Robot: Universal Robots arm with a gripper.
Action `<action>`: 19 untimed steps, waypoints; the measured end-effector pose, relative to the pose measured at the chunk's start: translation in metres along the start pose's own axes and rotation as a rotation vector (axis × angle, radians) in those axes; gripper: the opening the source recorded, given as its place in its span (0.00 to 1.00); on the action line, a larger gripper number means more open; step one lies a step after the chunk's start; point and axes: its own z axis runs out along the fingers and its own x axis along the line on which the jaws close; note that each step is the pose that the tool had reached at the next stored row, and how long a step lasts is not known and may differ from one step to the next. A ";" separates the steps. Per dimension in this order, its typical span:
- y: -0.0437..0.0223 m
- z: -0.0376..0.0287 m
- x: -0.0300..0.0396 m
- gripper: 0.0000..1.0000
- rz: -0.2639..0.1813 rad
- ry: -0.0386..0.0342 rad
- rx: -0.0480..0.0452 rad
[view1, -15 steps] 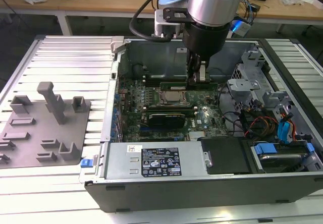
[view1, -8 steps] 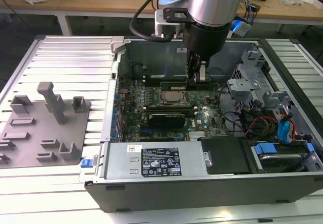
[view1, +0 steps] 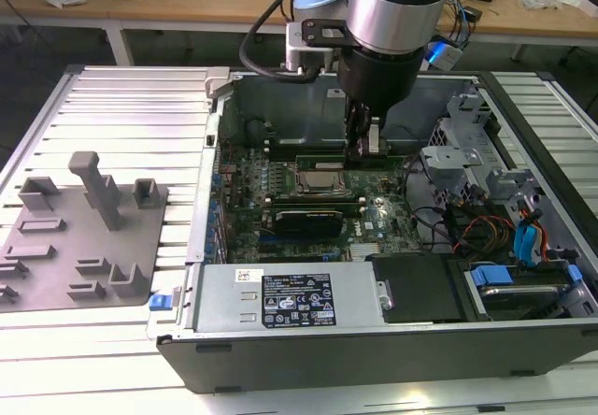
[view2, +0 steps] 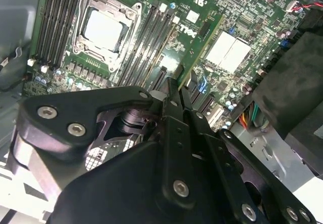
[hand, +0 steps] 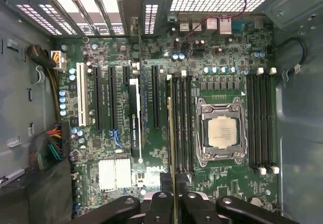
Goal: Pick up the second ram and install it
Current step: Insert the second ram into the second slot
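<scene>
Motherboard (hand: 228, 182) below fingers (hand: 160, 209) around second ram (hand: 170, 143)

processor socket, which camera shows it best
The first wrist view: the processor socket is seen square-on and whole, silver frame and chip clear. The second wrist view shows it whole but slanted. The exterior view shows it from farther off, at a low angle.

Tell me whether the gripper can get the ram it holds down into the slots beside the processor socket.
Probably yes: the gripper holds the second ram edge-down over the memory slots beside the processor socket, and nothing shows between them.
</scene>
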 end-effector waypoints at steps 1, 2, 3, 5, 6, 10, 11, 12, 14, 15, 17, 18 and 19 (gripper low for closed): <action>0.0007 0.0014 0.0001 0.14 0.000 0.0000 -0.0001; 0.0010 0.0017 0.0002 0.14 0.000 0.0001 0.0000; 0.0012 0.0023 0.0001 0.14 0.000 0.0002 -0.0001; 0.0022 0.0060 -0.0001 0.14 0.000 -0.0001 0.0000; 0.0026 0.0088 -0.0006 0.14 0.000 -0.0002 0.0000; 0.0038 0.0148 -0.0013 0.14 0.000 -0.0003 0.0000; 0.0039 0.0155 -0.0012 0.14 0.000 -0.0003 0.0000; 0.0041 0.0167 -0.0011 0.14 0.000 -0.0002 0.0000; 0.0041 0.0181 -0.0010 0.14 0.000 -0.0003 0.0000; 0.0042 0.0194 -0.0009 0.14 0.000 -0.0004 0.0000; 0.0042 0.0211 -0.0008 0.14 0.000 -0.0003 0.0000; 0.0042 0.0220 -0.0007 0.14 0.000 -0.0003 -0.0001; 0.0042 0.0236 -0.0006 0.14 0.000 -0.0003 0.0000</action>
